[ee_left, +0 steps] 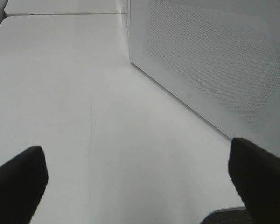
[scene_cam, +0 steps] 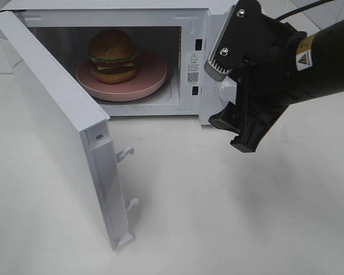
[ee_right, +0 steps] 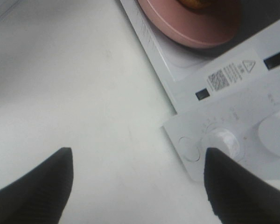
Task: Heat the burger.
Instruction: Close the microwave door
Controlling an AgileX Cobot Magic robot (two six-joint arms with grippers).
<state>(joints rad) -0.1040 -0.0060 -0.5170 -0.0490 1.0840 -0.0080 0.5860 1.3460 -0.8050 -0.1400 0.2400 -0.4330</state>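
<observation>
The burger (scene_cam: pixel 113 56) stands on a round pink plate (scene_cam: pixel 152 74) inside the open white microwave (scene_cam: pixel 189 23). My right gripper (scene_cam: pixel 232 134) hangs in front of the microwave's control panel at the right, open and empty. In the right wrist view its dark fingers (ee_right: pixel 32 191) are spread wide over the table (ee_right: pixel 84 93), with the plate's rim (ee_right: pixel 196 32) and a sliver of burger (ee_right: pixel 192 3) beyond. My left gripper (ee_left: pixel 140 186) is open and empty beside the microwave's perforated side wall (ee_left: pixel 214 65). It is out of the exterior view.
The microwave door (scene_cam: pixel 51 114) stands swung out to the left toward the front, with two latch hooks (scene_cam: pixel 126 153) on its edge. The control panel has two white knobs (ee_right: pixel 222 140) (ee_right: pixel 275 135) and a round button (ee_right: pixel 190 148). White table (scene_cam: pixel 218 217) lies in front.
</observation>
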